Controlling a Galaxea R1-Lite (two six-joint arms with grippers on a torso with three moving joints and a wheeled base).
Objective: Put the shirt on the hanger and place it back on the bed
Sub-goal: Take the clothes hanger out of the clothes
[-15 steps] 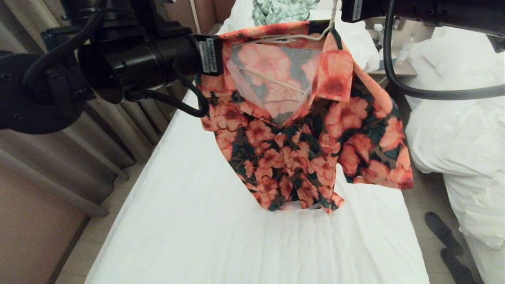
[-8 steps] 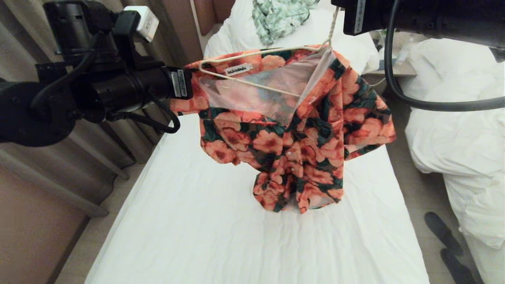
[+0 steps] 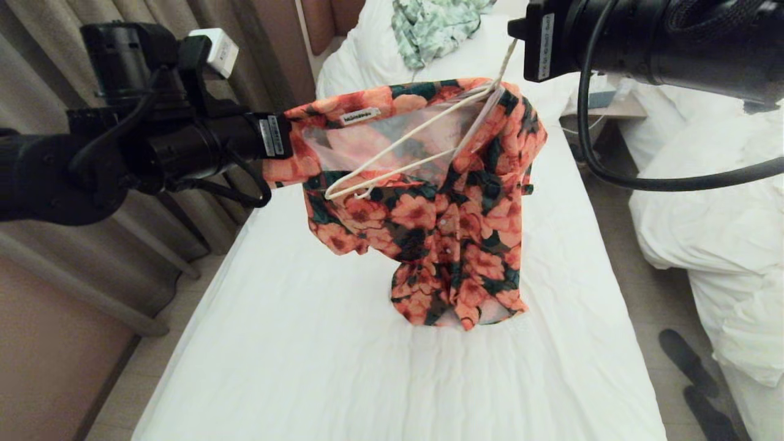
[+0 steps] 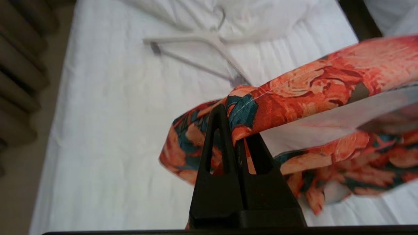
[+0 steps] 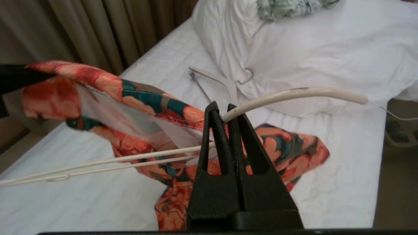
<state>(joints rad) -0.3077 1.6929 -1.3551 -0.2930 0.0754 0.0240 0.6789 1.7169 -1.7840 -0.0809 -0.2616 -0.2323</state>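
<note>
Here, my left gripper (image 4: 235, 132) is pinching a stitched edge of the shirt (image 3: 447, 214), its 2 black wedge-shaped fingers (image 4: 215, 153) pressed together on the thin floral cloth. My right gripper (image 5: 223, 109) is clamping the slim curved hook of the hanger (image 3: 398, 147), fingers squeezed tight around the cream wire. Between my arms the shirt is hanging above the bed (image 3: 294, 343), pale inside and small white label showing, its crumpled hem touching the smooth white sheet. The hanger's thin triangle is tilting down across the open collar. Near the soft pillow (image 5: 294, 49), a thicker white hanger (image 4: 202, 42) is lying flat, and a pale green garment (image 3: 435, 24) is sitting bunched on top.
</note>
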